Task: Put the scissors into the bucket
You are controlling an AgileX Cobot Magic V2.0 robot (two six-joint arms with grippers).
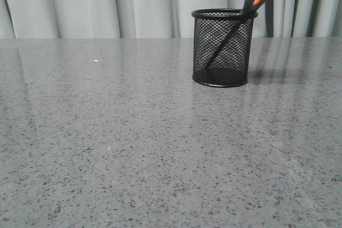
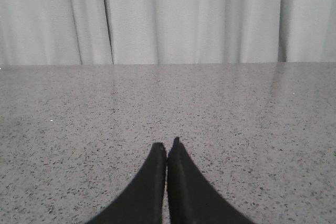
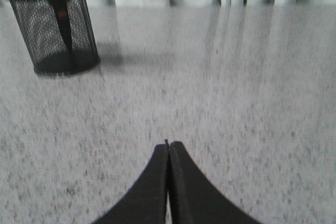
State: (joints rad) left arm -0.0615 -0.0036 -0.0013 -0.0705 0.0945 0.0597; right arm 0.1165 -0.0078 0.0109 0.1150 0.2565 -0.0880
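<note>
The scissors stand blades-down inside the bucket, leaning against its rim with the orange-lined handles poking out above; through the mesh the dark blades can be seen running down toward the base. The bucket sits upright on the grey speckled table, in front of a pale curtain.

The right gripper has its two fingers pressed together with nothing between them. It hangs low over bare table, and the bucket lies well apart from it, ahead and off to one side in the right wrist view, where the orange of a handle shows above the rim. That view is slightly blurred. The left gripper is likewise closed tight and empty, with only bare table and curtain ahead of it; neither scissors nor bucket appears in its view.

Judging from how things lie, the placing step looks done: the scissors are in the bucket and neither gripper touches them. What remains seems to be only parking the arms. Any further move calls for keeping clear of the bucket, since the scissors lean to one side and a knock on the jutting handles could tip the light mesh cup.
</note>
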